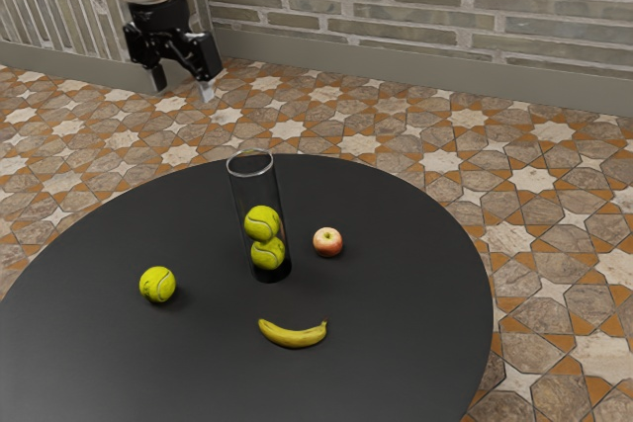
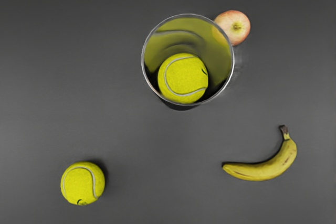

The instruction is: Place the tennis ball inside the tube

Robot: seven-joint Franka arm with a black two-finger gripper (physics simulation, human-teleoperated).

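Note:
My gripper (image 1: 180,91) hangs high above the round table, towards the exterior view's upper left, its two fingers apart with nothing between them. A clear upright tube (image 1: 238,190) stands on the table with two tennis balls stacked inside. One loose tennis ball (image 1: 157,285) rests on the table, to the exterior view's left of the tube. Seen from above in the wrist view, the open tube (image 2: 223,66) shows its upper ball, and the loose tennis ball (image 2: 83,183) lies apart from it.
An apple (image 1: 328,242) sits close beside the tube, on the exterior view's right. A banana (image 1: 294,334) lies nearer the exterior camera. Both rest on the black round table (image 1: 396,294), along with the tube.

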